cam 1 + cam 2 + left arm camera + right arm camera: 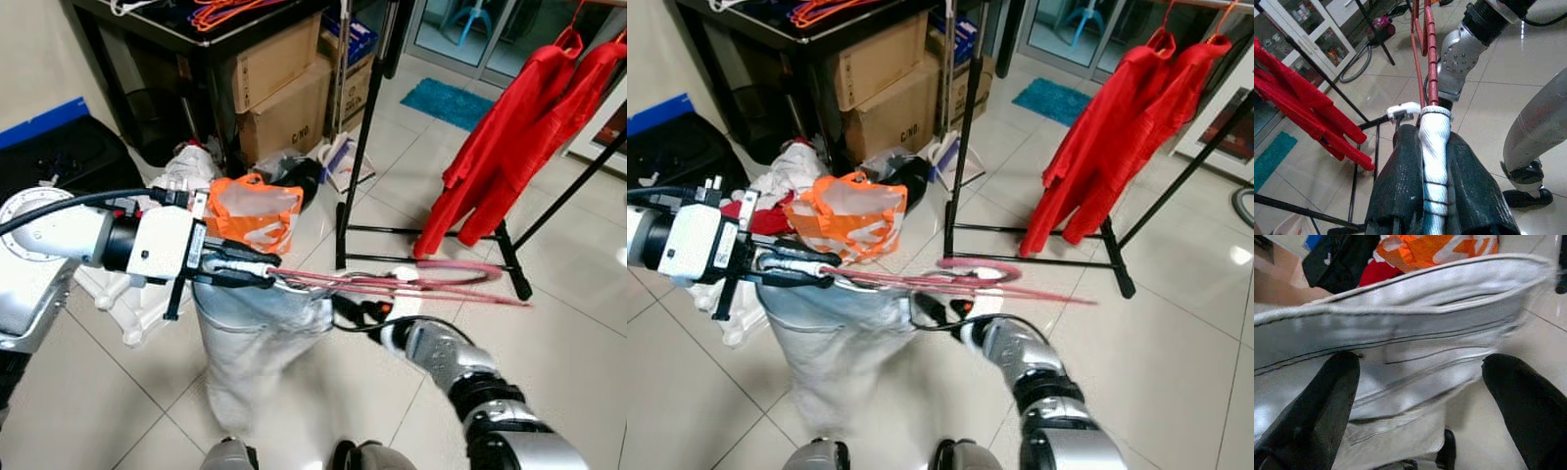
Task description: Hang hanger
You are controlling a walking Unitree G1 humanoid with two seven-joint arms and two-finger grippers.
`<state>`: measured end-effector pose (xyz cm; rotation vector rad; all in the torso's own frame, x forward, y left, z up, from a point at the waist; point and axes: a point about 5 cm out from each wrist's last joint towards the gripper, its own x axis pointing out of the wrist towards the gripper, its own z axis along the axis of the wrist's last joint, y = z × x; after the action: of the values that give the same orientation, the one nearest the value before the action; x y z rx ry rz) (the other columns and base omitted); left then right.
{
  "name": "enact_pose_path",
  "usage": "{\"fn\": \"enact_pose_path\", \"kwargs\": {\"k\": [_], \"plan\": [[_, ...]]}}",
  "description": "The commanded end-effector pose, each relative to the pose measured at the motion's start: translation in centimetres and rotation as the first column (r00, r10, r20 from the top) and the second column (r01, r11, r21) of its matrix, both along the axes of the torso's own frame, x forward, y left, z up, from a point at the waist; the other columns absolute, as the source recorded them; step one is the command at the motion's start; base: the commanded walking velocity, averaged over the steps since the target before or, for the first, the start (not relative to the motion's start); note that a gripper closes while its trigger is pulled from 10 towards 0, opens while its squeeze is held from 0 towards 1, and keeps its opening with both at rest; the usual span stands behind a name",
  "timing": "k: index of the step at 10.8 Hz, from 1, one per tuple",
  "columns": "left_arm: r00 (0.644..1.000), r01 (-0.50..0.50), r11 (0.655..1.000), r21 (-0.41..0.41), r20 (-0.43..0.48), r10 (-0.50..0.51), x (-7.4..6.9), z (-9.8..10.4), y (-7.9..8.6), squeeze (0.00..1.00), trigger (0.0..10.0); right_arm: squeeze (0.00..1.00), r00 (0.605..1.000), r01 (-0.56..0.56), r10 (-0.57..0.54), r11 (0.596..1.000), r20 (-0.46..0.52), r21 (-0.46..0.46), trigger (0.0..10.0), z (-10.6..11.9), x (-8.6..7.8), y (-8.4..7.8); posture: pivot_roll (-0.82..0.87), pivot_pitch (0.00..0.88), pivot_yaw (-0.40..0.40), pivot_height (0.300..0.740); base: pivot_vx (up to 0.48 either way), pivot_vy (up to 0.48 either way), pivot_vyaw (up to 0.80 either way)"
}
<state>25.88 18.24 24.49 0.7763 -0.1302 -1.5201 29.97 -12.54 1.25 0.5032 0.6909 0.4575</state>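
We see left tool (263, 273) clamped on hanger, grey garment dangling.
Right tool (1420, 396) fingers spread wide beside grey garment (257, 348); pink hanger (411, 281) held level, pointing toward black rack (364, 127) with red clothes (514, 137).

A lived-in home room with a tiled floor (88, 411): cardboard boxes (284, 98) under a dark table (176, 29) at upper left, a clothes rack (367, 147) centre, red garments (509, 147) upper right.
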Motion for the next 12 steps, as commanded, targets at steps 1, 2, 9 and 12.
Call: {"fn": "enact_pose_path", "kwargs": {"k": [1,2,9,12], "plan": [[0.999,-0.005,1.0,-0.001,0.047,0.005,-0.3,0.9,0.0,0.0,10.0,0.0,1.0,-0.011,0.01,1.0,-0.005,-0.024,10.0,-0.1,-0.2,-0.9,0.12,0.156,-0.057,0.74,0.0,0.0,0.0],[0.999,-0.012,1.0,-0.005,0.048,0.012,-0.3,0.9,0.1,0.0,10.0,0.0,0.999,-0.041,0.04,0.997,-0.017,-0.067,10.0,-0.4,-0.6,-1.7,0.11,0.158,-0.054,0.74,0.0,0.0,0.0],[1.0,-0.016,0.996,-0.083,0.019,0.018,-0.7,0.2,-1.4,0.0,10.0,0.0,0.994,0.101,-0.097,0.991,0.06,-0.082,10.0,1.6,2.2,-1.4,0.1,0.157,-0.053,0.74,0.0,0.0,0.0],[0.999,-0.025,0.997,-0.073,0.044,0.028,-0.7,1.0,-1.4,0.0,10.0,0.0,0.999,-0.02,0.012,0.982,-0.042,-0.186,10.0,-0.1,0.6,-2.0,0.11,0.161,-0.056,0.74,0.0,0.0,0.0]]}}
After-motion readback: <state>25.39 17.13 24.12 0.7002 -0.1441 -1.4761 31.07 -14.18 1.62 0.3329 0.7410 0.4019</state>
